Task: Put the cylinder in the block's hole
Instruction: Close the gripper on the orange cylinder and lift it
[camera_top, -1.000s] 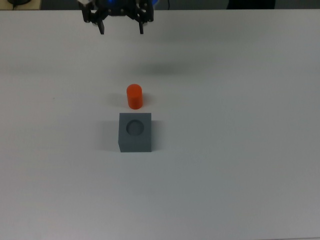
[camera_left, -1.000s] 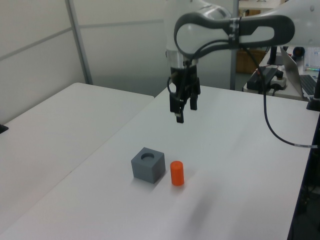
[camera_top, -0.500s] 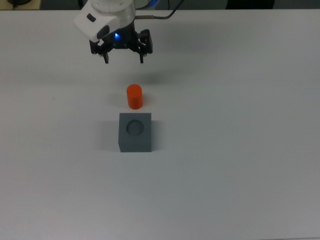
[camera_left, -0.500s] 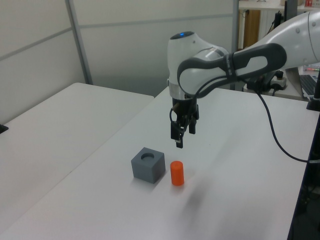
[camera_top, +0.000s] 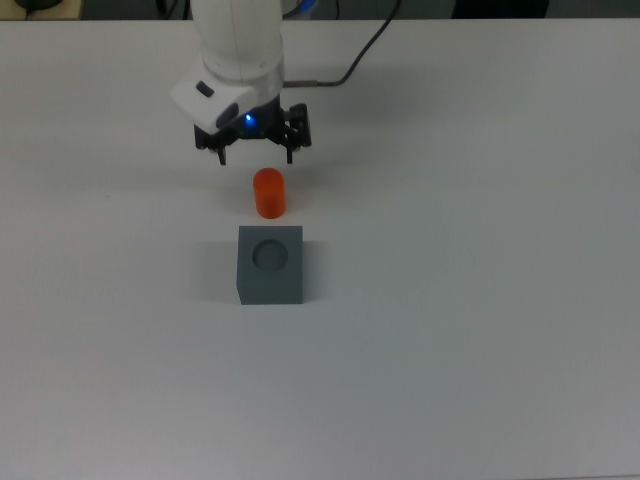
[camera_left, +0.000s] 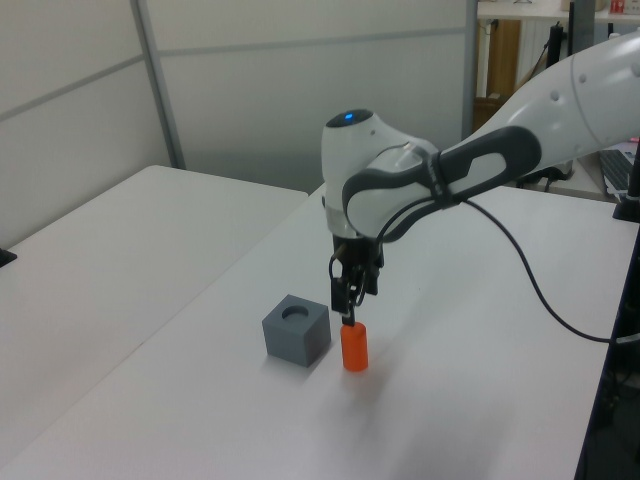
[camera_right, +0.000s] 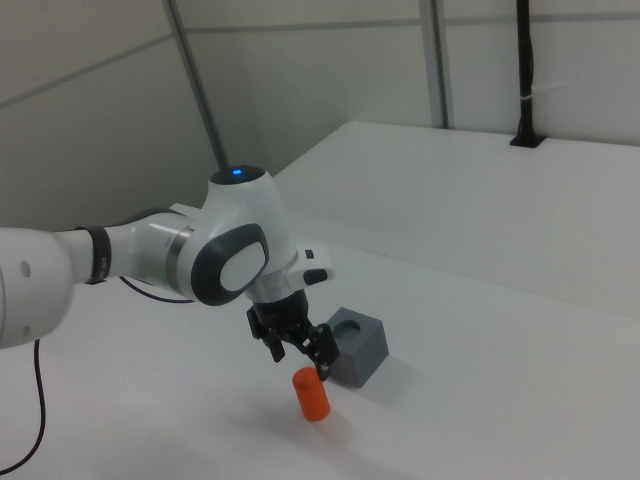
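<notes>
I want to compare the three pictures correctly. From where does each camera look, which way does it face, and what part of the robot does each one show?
Top view: from above, looking down on the table; shows the wrist and open gripper just beyond the cylinder.
Left view: from beside the table, raised, looking across it; shows the arm's forward part, gripper over the cylinder.
Right view: from the opposite side, raised; shows the arm's forward part and gripper.
All three share the cylinder and block; the block's side of the cylinder is mirrored between left and right views.
</notes>
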